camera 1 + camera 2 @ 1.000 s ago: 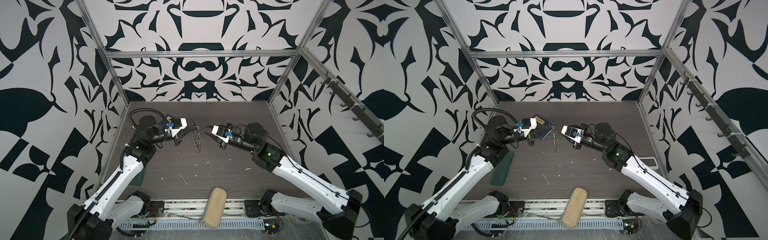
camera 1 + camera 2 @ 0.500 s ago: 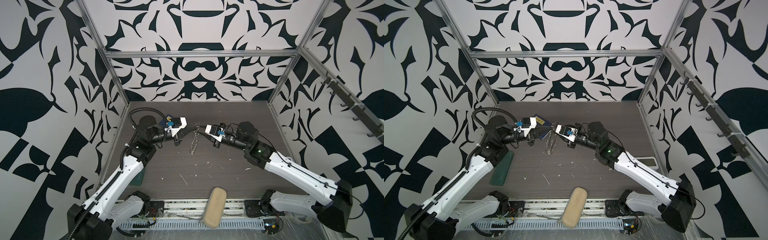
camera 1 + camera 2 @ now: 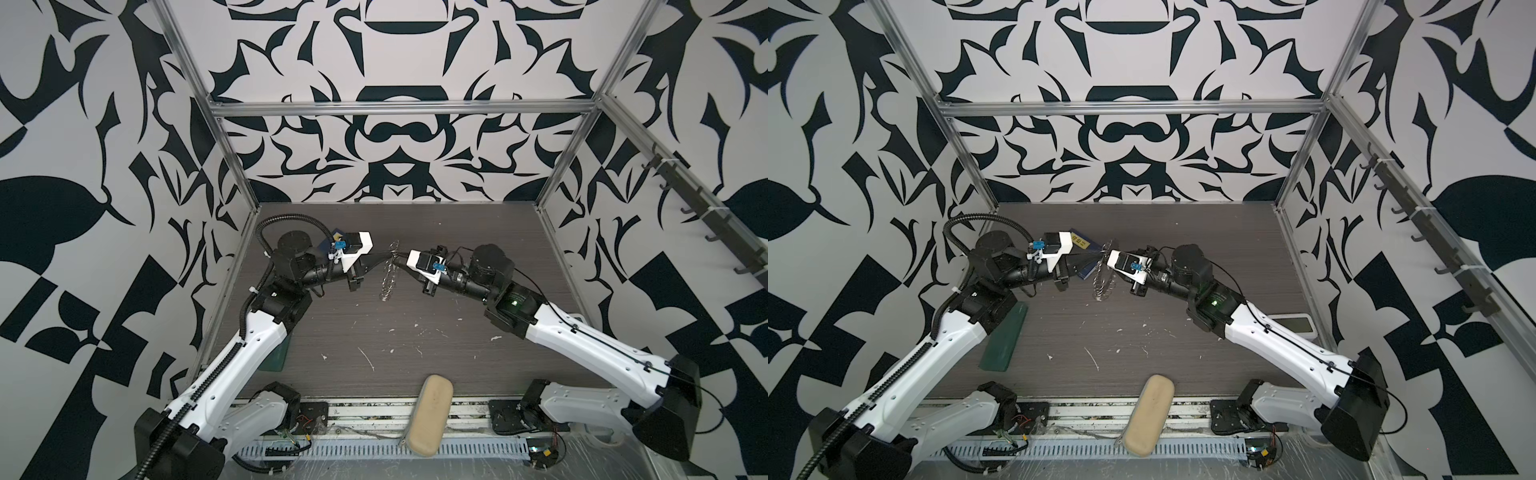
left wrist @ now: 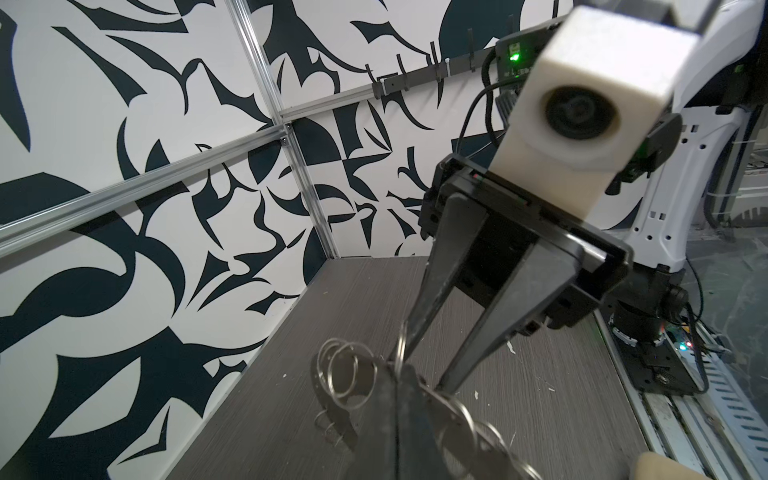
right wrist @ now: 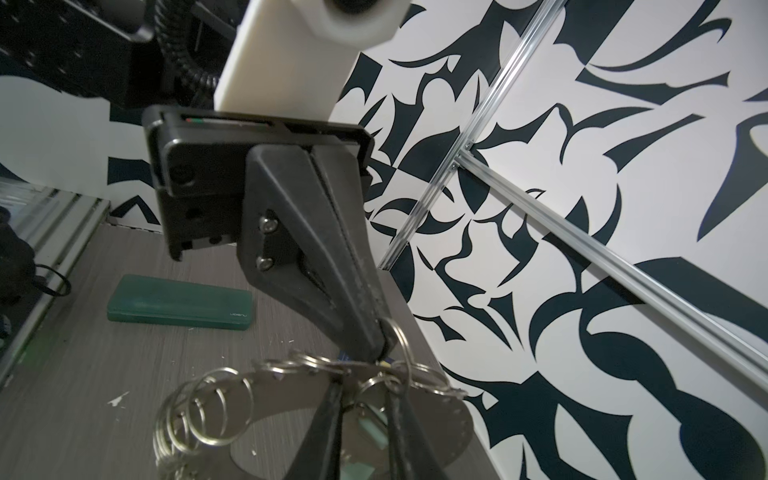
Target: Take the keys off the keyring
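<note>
The left gripper (image 5: pixel 376 347) is clenched on the rim of the wide flat grey metal keyring (image 5: pixel 436 419), with no gap showing between its fingers. In both top views the keyring (image 3: pixel 387 276) stands on edge directly between the two gripper tips, over the dark wood-grain tabletop (image 3: pixel 457 365). The right gripper (image 4: pixel 426 368) has its jaws parted, one finger on either side of the rim, just beside the left gripper's tip. Whether they touch the rim: cannot tell. The keys (image 5: pixel 371 428) show as a pale mint-green tag between the right fingers (image 5: pixel 326 419), against the ring's face. The silver blade is mostly hidden. Thin wire split rings (image 5: pixel 208 411) cluster along the rim to one side of those fingers.
</note>
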Motion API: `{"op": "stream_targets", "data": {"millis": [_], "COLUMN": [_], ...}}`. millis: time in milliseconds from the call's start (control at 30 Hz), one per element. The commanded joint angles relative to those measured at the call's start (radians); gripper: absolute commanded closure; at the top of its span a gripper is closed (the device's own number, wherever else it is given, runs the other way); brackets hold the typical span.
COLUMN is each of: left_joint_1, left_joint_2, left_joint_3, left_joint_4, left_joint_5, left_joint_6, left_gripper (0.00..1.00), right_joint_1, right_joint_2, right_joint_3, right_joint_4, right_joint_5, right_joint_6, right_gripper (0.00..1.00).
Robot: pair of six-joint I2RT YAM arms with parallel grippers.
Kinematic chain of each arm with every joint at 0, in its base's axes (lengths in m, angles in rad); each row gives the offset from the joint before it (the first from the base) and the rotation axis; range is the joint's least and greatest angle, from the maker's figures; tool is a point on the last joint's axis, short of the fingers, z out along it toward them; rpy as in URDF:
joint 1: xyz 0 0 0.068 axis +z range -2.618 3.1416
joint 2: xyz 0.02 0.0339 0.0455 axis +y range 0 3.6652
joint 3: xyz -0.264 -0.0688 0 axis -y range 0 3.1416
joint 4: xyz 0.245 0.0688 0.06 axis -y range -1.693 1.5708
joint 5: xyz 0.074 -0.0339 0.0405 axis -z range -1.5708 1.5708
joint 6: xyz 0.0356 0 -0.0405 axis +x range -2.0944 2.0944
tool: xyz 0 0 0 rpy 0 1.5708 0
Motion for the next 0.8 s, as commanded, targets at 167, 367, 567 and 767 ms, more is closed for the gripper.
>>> {"op": "stream_targets", "data": {"millis": [167,367,567,767], "left_joint_1": [0.001,0.002,0.002,0.005], "left_joint_2": [-0.025,-0.025,-0.022,-0.022], "left_joint_3": [0.03,0.033,0.036,0.036], "left_joint_4": [-0.002,-0.004,-0.001,-0.003], "left_joint_5": [-0.006,-0.014,-0.015,-0.012], "left_joint_6": [-0.011,-0.011,-0.023,-0.028], "left_gripper": [1.0,1.0,1.0,1.0], "right_joint_1": [0.006,0.007,0.007,0.007], "right_joint_2": [-0.016,-0.034,-0.06,-0.074], "right_joint_3": [0.042,0.047,0.042,0.052], "right_joint_4": [0.019,-0.02,-0.05,-0.086], "right_joint_5": [0.042,0.056,0.078,0.086], "right_joint_6": [-0.02,-0.044,-0.074,-0.116], "right_gripper": [0.91,1.0,1.0,1.0]}}
